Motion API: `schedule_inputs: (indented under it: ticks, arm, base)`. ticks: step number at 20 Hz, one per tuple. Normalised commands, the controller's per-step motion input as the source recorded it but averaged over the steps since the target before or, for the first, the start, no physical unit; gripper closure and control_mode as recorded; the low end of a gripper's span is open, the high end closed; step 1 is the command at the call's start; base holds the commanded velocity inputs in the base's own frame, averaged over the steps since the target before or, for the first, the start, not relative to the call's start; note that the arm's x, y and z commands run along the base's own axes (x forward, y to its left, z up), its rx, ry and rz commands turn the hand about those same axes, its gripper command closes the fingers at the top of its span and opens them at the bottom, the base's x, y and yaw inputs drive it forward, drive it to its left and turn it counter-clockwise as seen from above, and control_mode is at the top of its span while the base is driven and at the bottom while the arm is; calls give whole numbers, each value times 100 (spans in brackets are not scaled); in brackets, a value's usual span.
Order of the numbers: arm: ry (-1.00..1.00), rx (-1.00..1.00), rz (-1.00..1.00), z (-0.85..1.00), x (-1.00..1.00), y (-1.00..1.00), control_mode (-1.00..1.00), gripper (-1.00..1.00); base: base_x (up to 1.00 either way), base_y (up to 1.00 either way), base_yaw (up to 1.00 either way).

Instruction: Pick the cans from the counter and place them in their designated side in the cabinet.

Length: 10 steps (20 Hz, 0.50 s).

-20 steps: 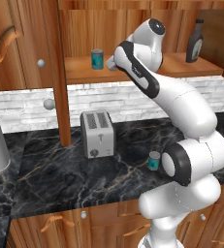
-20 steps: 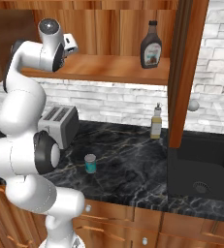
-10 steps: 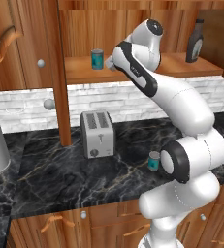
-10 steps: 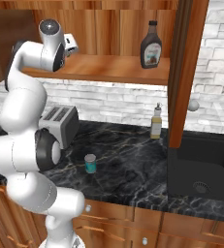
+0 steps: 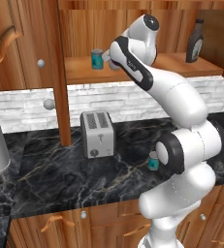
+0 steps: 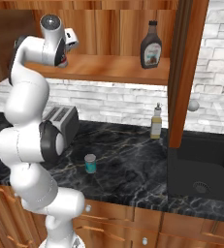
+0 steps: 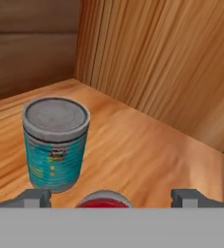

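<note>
On the plank shelf of the cabinet (image 5: pixel 79 72), a teal can (image 7: pixel 55 143) is seen upright. It is a short cylinder with a dull grey lid, a raised rim and a teal label whose small yellowish marks and dark emblem are too blurred to be read. In the hand view it stands at about 9 o'clock, near the inner corner where the smooth shelf meets the vertically grained back panels. At 6 o'clock in that view a red can (image 7: pixel 103 200) is cut off by the gripper's grey body: only an arc of red top with a pale silvery rim is shown, so its label cannot be made out. It lies between the two dark finger tips (image 7: pixel 36 197) of the gripper (image 7: pixel 111 197), which are spread wide, with a gap left on either side of the can (no contact can be seen). In the left base view the gripper (image 5: pixel 112 63) is found just beside the shelf's teal can, at its 3 o'clock, with its fingers largely hidden by the white wrist. A second teal can (image 6: pixel 90 163), silvery on top, is set upright on the counter (image 6: pixel 133 169), black marble with pale and golden veins. In the left base view this can is partly covered by the arm's dark joint, and a boxy metal toaster (image 5: pixel 97 133) is seen at about its 10 o'clock. A dark bottle (image 6: pixel 151 47) with a grey label is stood on the shelf, well apart from the gripper
</note>
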Motion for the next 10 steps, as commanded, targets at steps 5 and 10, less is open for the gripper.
schedule_inputs:
  ticks: [5,10]
  arm:
    - [-3,0,0,0,29,1,-100,-100]
    - [-8,0,2,0,13,0,-100,-100]
  base:
    - [0,0,0]
    - [0,0,0]
